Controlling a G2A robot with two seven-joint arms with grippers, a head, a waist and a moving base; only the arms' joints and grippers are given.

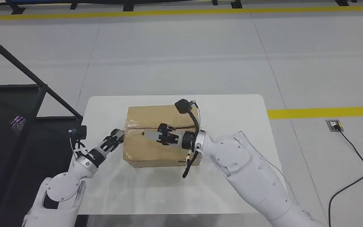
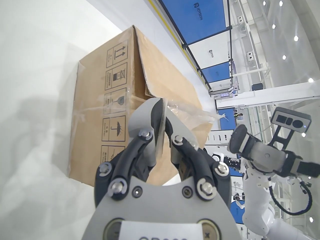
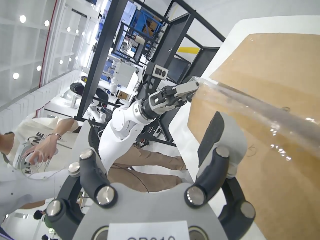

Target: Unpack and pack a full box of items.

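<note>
Tape (image 2: 190, 112) runs 9-to-3 along the box (image 1: 148, 116) seam; left hand (image 2: 163, 118) pinches its 9 o'clock end, right hand (image 1: 161, 137) gapes empty over mid-seam.

We find the box (image 1: 148, 152) in the middle of the desk (image 1: 238, 119), its long side facing us. The left end effector (image 2: 162, 108) sits at the box's left end, level with the top edge, and is closed on the end of a tape (image 3: 262, 108) strip. The strip runs along the box's top. The right end effector (image 1: 154, 136) hangs over the middle of the top, fingers apart, right of the left one.
</note>
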